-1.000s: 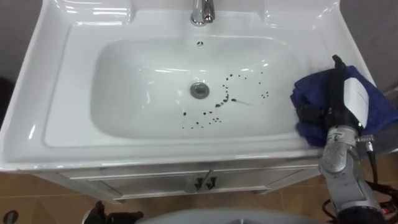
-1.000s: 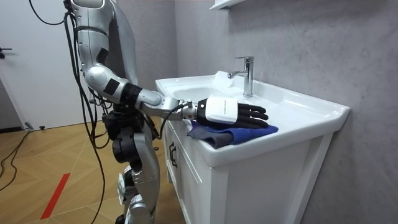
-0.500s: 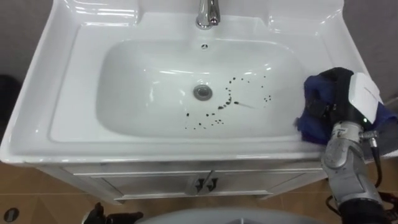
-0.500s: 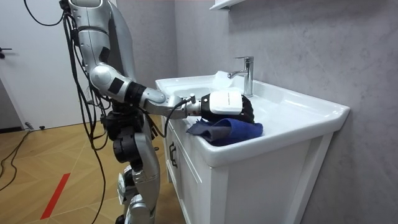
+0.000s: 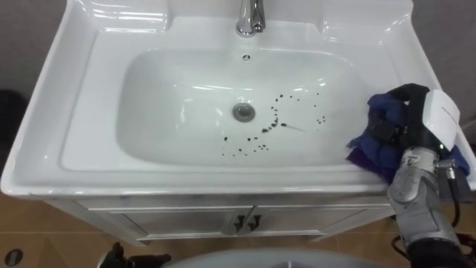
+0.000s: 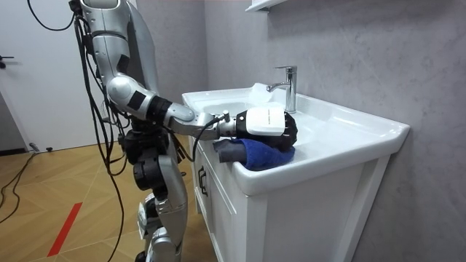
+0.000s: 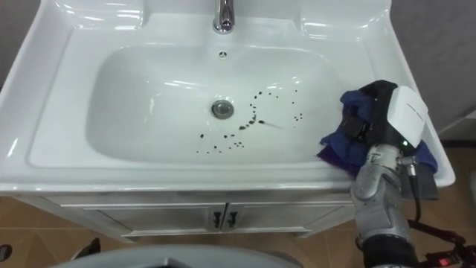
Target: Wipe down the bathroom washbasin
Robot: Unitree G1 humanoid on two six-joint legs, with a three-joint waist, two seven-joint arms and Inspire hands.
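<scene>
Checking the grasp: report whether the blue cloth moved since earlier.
Yes. The blue cloth has bunched under the right robot hand, its edge drawn toward the room view's left, relative to the faucet.

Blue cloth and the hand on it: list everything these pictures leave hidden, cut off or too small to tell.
- The right hand: how deep it digs into the blue cloth; the folds hide that in both eye views.
- The basin rim under the cloth: covered in every view.
- The faucet: its top is cut off by the eye views' upper edge.
- The dark spots in the bowl: too small to tell what they are.
</scene>
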